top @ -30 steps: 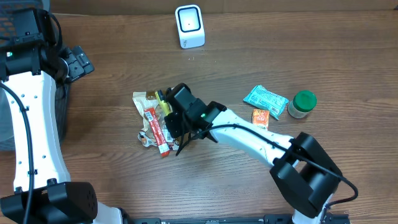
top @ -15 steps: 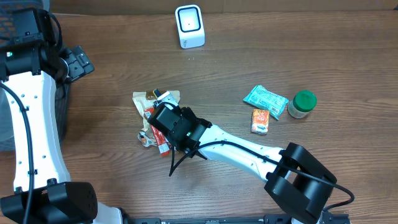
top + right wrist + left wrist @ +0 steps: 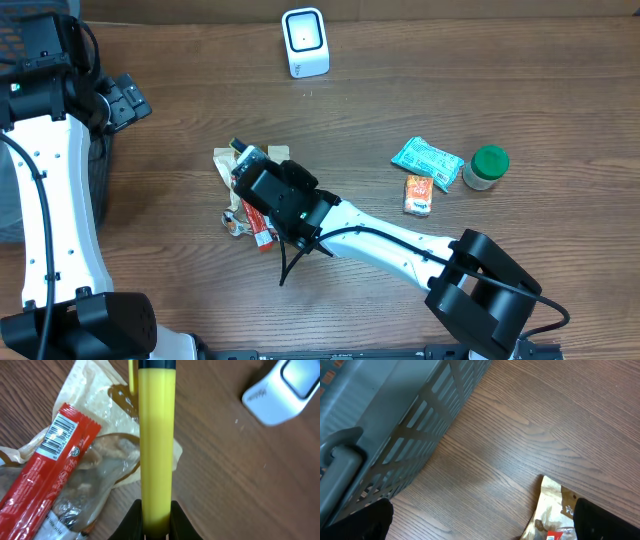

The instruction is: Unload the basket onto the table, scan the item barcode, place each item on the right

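The right gripper [image 3: 156, 519] was clamped almost shut on a yellow tube [image 3: 156, 435], which stood at the centre left of the overhead frame, over the packet pile [image 3: 232, 212]. The scanner [image 3: 305, 42] sat at the top centre, well apart. Doing this step well probably meant lifting clear of the packets, then rolling the wrist, since no barcode showed on the tube's visible face. The left gripper [image 3: 122, 100] was wide open and held nothing at the upper left.
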You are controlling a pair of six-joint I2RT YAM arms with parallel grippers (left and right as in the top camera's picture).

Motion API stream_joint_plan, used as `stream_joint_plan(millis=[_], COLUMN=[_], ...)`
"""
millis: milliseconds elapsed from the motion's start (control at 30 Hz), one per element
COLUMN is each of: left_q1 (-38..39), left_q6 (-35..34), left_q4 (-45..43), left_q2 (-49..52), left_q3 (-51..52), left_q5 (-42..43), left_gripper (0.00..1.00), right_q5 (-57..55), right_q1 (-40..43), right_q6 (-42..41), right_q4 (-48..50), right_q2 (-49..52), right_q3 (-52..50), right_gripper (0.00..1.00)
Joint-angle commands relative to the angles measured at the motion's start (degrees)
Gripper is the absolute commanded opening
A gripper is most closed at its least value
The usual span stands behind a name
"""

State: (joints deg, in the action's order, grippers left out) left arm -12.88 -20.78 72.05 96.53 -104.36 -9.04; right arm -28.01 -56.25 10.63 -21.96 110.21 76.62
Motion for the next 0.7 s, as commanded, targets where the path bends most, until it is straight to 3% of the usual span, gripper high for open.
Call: stream_joint_plan(millis=[0,167,667], left_q1=[-0.1,-0.1,-0.1], left_q6=[0.7,0.7,0.7], left_q4=[-0.1,-0.1,-0.1], left_q2=[-1.0,-1.0,-1.0], left_q3=[-1.1,-1.1,-1.1], left_q5=[-0.5,-0.5,-0.5], left_gripper=[1.0,1.0,1.0], right_q5=[-1.1,-8.1,-8.0], right_q1=[-0.1,-0.9,-4.5], right_q6=[7.7,10.6,10.4], right_q4=[0.9,1.4,-1.7], right_q2=[2.1,4.9,5.0], right_q3=[0.9,0.9,0.6], right_gripper=[0.04,0.04,0.04])
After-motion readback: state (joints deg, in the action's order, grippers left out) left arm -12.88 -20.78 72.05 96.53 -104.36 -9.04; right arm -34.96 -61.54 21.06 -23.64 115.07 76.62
